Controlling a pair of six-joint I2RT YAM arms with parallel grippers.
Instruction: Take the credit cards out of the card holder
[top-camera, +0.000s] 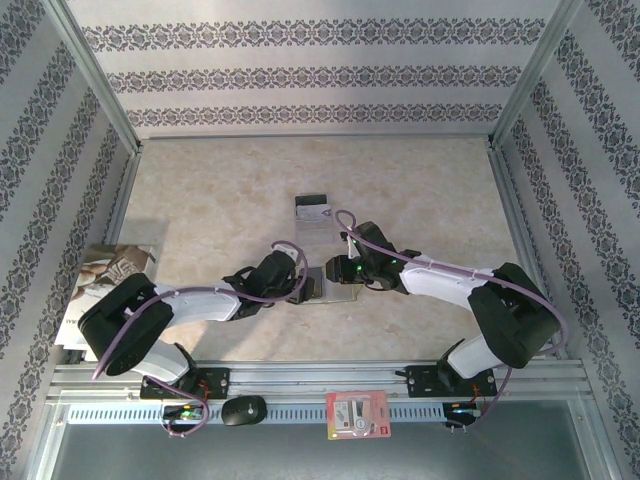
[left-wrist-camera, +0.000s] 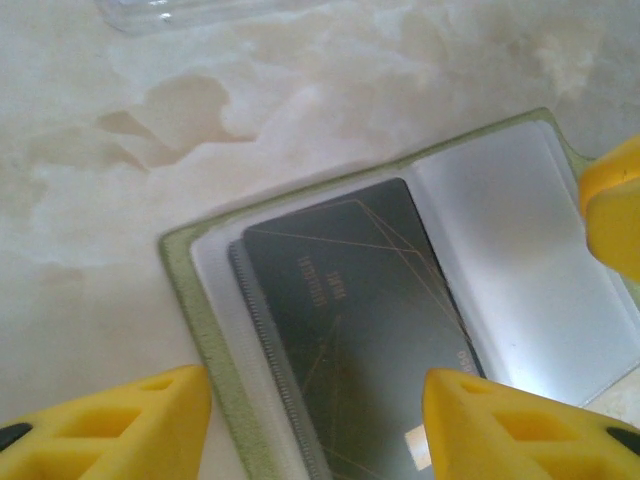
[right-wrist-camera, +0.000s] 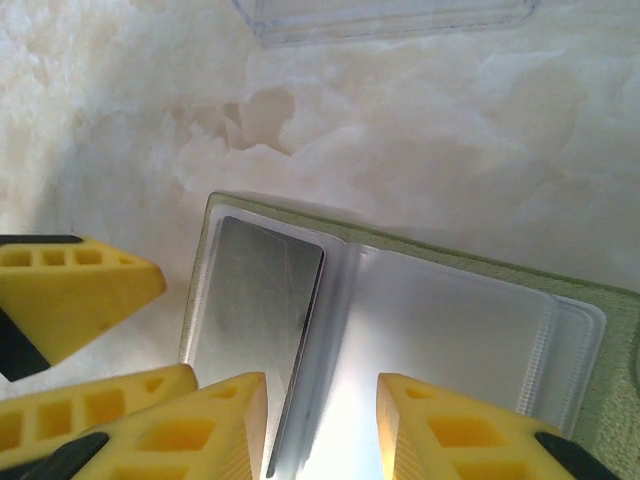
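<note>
The olive-green card holder (top-camera: 340, 293) lies open on the table between my two grippers. My left gripper (left-wrist-camera: 315, 430) is open, its yellow fingers straddling a dark credit card (left-wrist-camera: 350, 320) that sits in the holder's (left-wrist-camera: 185, 290) left pocket. In the right wrist view the same pocket holds a card that looks shiny silver (right-wrist-camera: 255, 300). My right gripper (right-wrist-camera: 325, 430) is open above the fold of the holder (right-wrist-camera: 450, 255), with an empty clear pocket (right-wrist-camera: 460, 330) beside it. From above, the left gripper (top-camera: 305, 285) and the right gripper (top-camera: 345, 272) nearly meet over the holder.
A pale rectangular item with a black band (top-camera: 313, 210) lies just beyond the holder; a clear plastic piece (left-wrist-camera: 180, 12) (right-wrist-camera: 380, 18) is at the far edge of both wrist views. A printed booklet (top-camera: 110, 265) lies far left. On the front rail are a red-and-white packet (top-camera: 357, 414) and a black object (top-camera: 243, 410).
</note>
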